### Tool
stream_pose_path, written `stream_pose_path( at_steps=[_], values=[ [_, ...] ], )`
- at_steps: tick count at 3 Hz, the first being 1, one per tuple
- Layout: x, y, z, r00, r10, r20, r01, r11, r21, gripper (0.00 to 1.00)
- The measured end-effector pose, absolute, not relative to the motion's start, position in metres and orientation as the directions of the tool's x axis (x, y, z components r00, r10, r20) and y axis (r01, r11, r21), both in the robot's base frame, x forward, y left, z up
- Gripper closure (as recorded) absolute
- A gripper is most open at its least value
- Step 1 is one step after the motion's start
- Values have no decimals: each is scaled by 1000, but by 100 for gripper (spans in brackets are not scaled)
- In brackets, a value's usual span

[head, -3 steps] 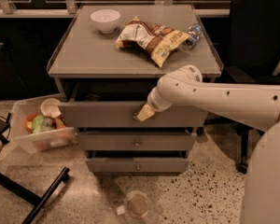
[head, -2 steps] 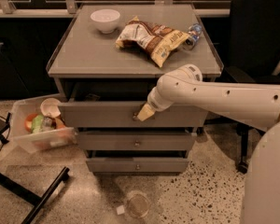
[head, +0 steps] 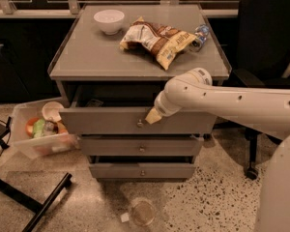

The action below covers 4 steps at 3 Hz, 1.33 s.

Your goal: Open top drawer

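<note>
The top drawer (head: pixel 101 121) is the widest grey front of the cabinet, and it stands pulled out a little, with a dark gap showing behind it. Its small round silver knob (head: pixel 139 123) is at the centre of the front. My gripper (head: pixel 151 116) is at the end of the white arm that reaches in from the right. It sits against the drawer front, just right of and slightly above the knob. The mid-width drawer (head: pixel 111 146) and the narrowest drawer (head: pixel 116 170) below are shut.
On the cabinet top are a white bowl (head: pixel 109 21), a chip bag (head: pixel 157 38) and a small can (head: pixel 199 35). A clear bin (head: pixel 38 134) of items sits on the floor at left, above a black stand leg (head: pixel 34 202). A cup (head: pixel 142 211) lies on the floor in front. A black chair (head: pixel 266 42) stands at right.
</note>
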State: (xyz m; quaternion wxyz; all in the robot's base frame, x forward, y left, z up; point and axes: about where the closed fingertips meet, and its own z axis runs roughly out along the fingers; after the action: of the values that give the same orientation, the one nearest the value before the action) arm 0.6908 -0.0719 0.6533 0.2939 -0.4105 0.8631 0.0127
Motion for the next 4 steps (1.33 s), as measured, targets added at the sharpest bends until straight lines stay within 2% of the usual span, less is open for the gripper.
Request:
stream_pose_path(
  at_steps=[4],
  values=[
    [675,-73,650,-461,-738,-493,-775,606,-183,100]
  ],
)
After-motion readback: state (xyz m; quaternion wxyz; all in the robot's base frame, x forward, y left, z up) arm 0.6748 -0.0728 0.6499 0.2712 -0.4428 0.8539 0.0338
